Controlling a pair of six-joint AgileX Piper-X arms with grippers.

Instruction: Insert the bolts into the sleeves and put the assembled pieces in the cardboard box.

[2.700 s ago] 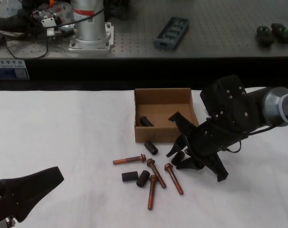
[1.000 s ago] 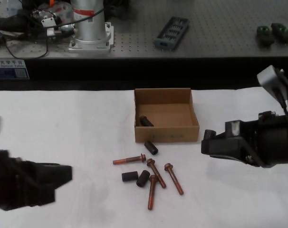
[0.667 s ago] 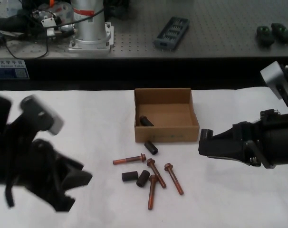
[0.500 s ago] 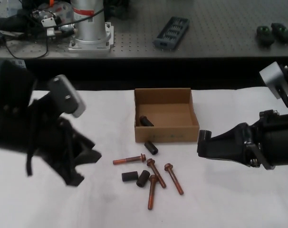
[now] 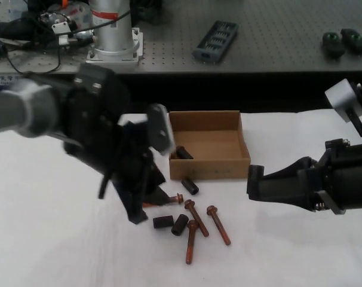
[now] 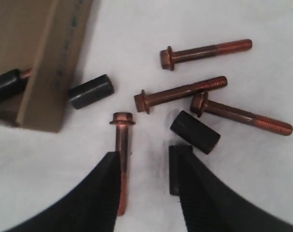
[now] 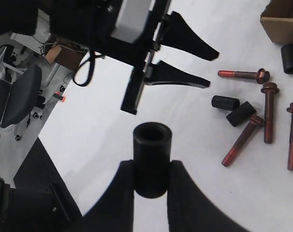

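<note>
Several copper bolts [image 5: 196,217] and black sleeves [image 5: 180,225] lie loose on the white cloth in front of the cardboard box [image 5: 208,170]. Inside the box lies one sleeve [image 5: 183,152] with a bolt end showing in it [image 6: 25,73]. My left gripper [image 5: 150,204] hangs open just over the bolt nearest the box [image 6: 122,145], and a sleeve [image 6: 174,166] lies beside its other finger. My right gripper [image 7: 152,166] is off to the right of the pile, shut on a black sleeve [image 7: 152,157] held with its bore facing outward.
The box wall [image 6: 54,63] stands close to the left gripper, with one sleeve [image 6: 91,91] against it. Behind the cloth, a dark bench carries a metal post base [image 5: 112,36], a blue rack [image 5: 215,39] and two dark parts [image 5: 345,42].
The left arm swung in from the lower left to over the bolts. The right arm, earlier at the pile, pulled back to the right with a sleeve and has hardly moved since.
</note>
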